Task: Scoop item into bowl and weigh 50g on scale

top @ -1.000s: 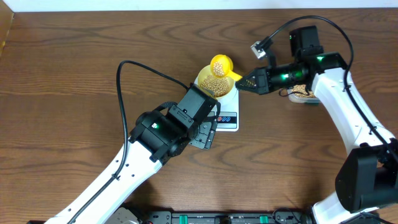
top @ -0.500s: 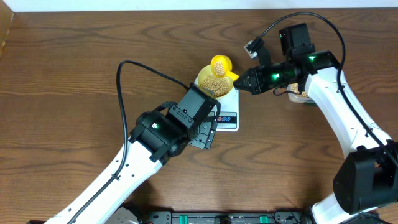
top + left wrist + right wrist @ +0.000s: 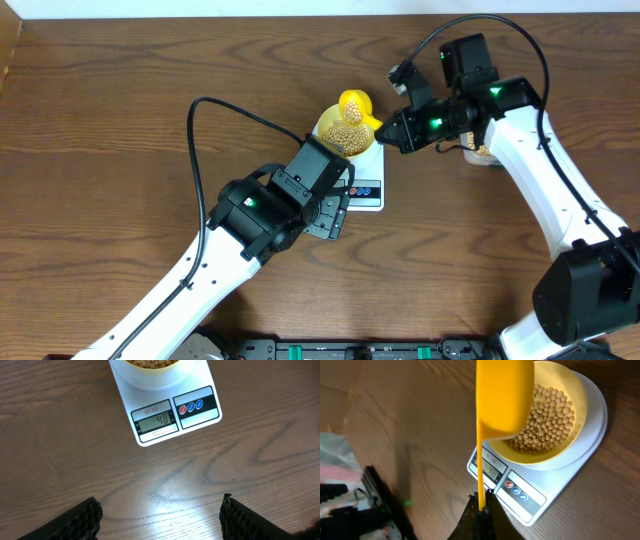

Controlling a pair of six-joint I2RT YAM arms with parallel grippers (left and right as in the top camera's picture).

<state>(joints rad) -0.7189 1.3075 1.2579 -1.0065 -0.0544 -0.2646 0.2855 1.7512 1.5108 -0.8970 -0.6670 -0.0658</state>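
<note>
The scale (image 3: 366, 188) sits on the table (image 3: 120, 120) with the bowl (image 3: 338, 136) on its platform, so whatever goes into the bowl gets weighed straight away. The bowl already holds a thick layer of beans (image 3: 547, 415). The display (image 3: 156, 420), which faces the left arm, appears to read 48, so the portion looks just short of its target. The right hand (image 3: 480, 510) is clamped tight on the thin handle of a yellow scoop (image 3: 354, 104). It holds the cup above the far rim of the bowl, clear of the beans below. The overhead view shows plenty of beans lying in the cup, which is probably parked there so that small amounts can be tipped out rather than a full load. Gripping the very end of the handle also keeps the arm off the scale. The left hand (image 3: 160, 522) is spread open and empty, and its dark fingers (image 3: 242, 519) hang over bare table just in front of the scale, touching nothing. It seems placed there so its camera looks straight at the display. A tub (image 3: 481, 152) with more beans shows partly behind the right arm, near enough for another dip
</note>
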